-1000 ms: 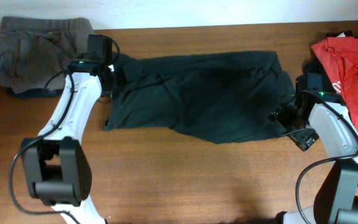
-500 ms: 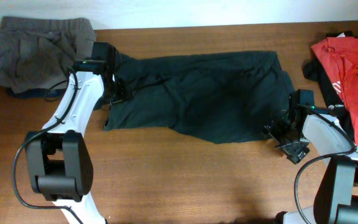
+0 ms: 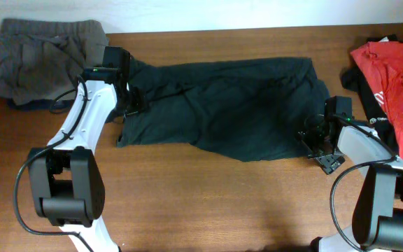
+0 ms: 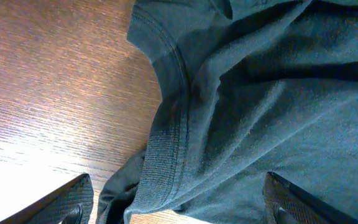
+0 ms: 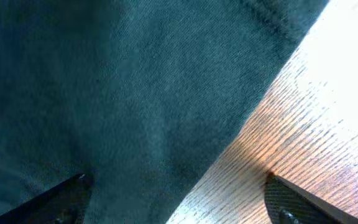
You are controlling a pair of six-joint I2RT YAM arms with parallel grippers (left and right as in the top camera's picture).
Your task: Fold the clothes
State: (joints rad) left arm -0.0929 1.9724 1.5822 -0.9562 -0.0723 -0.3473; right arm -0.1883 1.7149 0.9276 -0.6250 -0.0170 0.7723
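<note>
The dark green T-shirt of the clothes lies spread across the middle of the table, partly folded and wrinkled. My left gripper hovers at its left end and is open. In the left wrist view its fingers stand wide on either side of a ribbed hem and touch nothing. My right gripper is open at the shirt's lower right edge. In the right wrist view one finger is over the cloth and the other is over bare wood.
A grey elastic-waist garment lies bunched at the back left corner, behind the left arm. A red T-shirt lies at the right edge on top of some dark cloth. Bare wood runs along the front of the table.
My left gripper has opened above the shirt's left end. My right gripper has moved left onto the shirt's lower right edge, still open.
</note>
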